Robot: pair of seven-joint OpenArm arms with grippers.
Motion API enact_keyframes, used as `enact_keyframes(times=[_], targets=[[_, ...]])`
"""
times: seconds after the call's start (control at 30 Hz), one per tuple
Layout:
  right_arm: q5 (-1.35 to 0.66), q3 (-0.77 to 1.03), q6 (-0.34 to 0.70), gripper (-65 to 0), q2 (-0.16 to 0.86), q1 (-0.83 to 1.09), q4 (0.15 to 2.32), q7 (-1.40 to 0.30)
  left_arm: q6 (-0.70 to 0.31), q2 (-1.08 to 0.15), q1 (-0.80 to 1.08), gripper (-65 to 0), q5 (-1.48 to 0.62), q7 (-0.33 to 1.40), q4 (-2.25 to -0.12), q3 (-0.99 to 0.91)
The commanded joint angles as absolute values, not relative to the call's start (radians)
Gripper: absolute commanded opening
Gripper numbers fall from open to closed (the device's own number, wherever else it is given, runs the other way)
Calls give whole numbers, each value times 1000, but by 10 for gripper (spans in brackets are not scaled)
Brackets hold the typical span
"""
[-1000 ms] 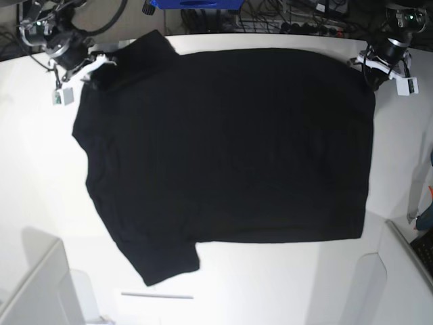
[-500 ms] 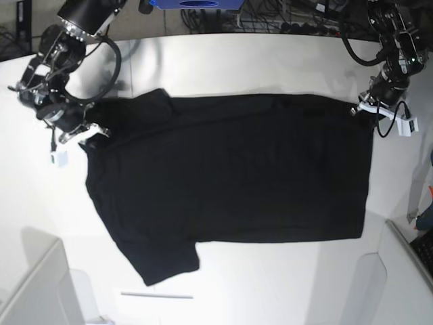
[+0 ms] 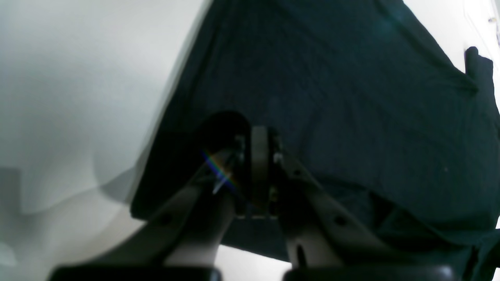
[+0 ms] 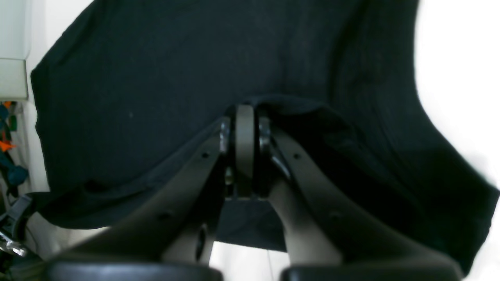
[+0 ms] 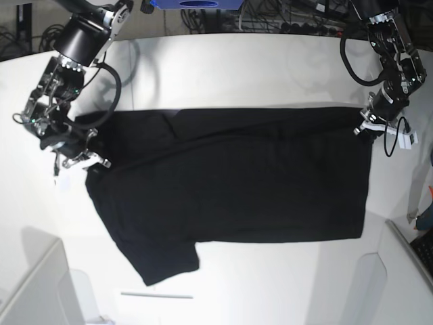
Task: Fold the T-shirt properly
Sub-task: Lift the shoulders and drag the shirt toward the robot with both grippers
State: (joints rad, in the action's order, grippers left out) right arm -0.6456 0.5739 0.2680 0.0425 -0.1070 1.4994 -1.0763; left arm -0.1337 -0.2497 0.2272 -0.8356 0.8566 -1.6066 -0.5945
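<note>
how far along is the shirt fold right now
Early stage. Done: the T-shirt lies spread on the table, back side up as far as the views show. In hand: the left gripper and right gripper are each shut on a far corner of the shirt, with the far edge lifted and carried toward the near side edge, so a first lengthwise fold is forming. Left: laying that fold down, tucking the sleeves, then folding crosswise.

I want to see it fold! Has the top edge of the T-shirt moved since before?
Yes. The T-shirt's far edge has come toward the near side of the table, baring more white tabletop behind it.
</note>
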Motion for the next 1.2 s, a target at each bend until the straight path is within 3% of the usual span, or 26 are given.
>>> enact_keyframes(times=[0.0, 0.6, 0.63, 0.67, 0.7, 0.8, 0.87, 0.93, 1.07, 1.17], targets=[[-657, 576, 251, -650, 62, -134, 1500, -1055, -139, -265, 213, -650, -846, 842, -1620, -599], [-667, 575, 243, -650, 82, -151, 1434, -1024, -139, -260, 156, -650, -846, 839, -1564, -610], [-667, 576, 243, -618, 82, -151, 1434, -1024, -139, -263, 156, -650, -846, 837, -1549, -610], [-667, 581, 243, -534, 82, -151, 1434, -1024, -139, -263, 154, -650, -846, 835, -1537, -611], [-667, 582, 243, -450, 81, -151, 1434, -1024, -139, -265, 151, -630, -846, 835, -1526, -621], [-667, 584, 243, -303, 77, -143, 1457, -1024, -140, -260, 137, -395, -848, 837, -1527, -665], [-668, 584, 243, -306, 73, -101, 1541, -1021, -142, -260, 139, -250, -852, 837, -1555, -693], [-668, 584, 242, -323, 56, -31, 1692, -1017, -143, -259, 171, -145, -854, 839, -1630, -746], [-668, 585, 240, -321, 2, 162, 1968, -1015, -145, -236, 292, -110, -854, 839, -1736, -837], [-668, 628, 240, -320, -62, 280, 2009, -980, -168, -203, 348, -110, -848, 835, -1707, -865]])
